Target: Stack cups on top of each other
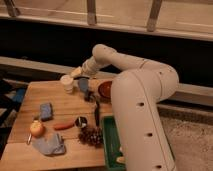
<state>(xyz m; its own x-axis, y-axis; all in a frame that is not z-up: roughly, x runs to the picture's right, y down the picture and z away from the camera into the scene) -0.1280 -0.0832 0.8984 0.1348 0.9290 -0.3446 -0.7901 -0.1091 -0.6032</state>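
The white cup (66,82) stands upright near the far edge of the wooden table (60,102). The grey-blue cup (83,85) stands just to its right, close to it but not on it. My gripper (81,76) reaches down from the arm's pale wrist, right over the grey-blue cup and beside the white cup's rim. Whether it touches the grey-blue cup is not visible. The two cups stand side by side.
A red-brown bowl (104,90) sits right of the cups, partly behind my arm. A black tool (95,107), a small dark metal cup (81,121), a pinecone (91,135), a carrot (64,126), an apple (36,128), a blue sponge (46,111), a grey cloth (49,145) and a green tray (112,142) lie nearer.
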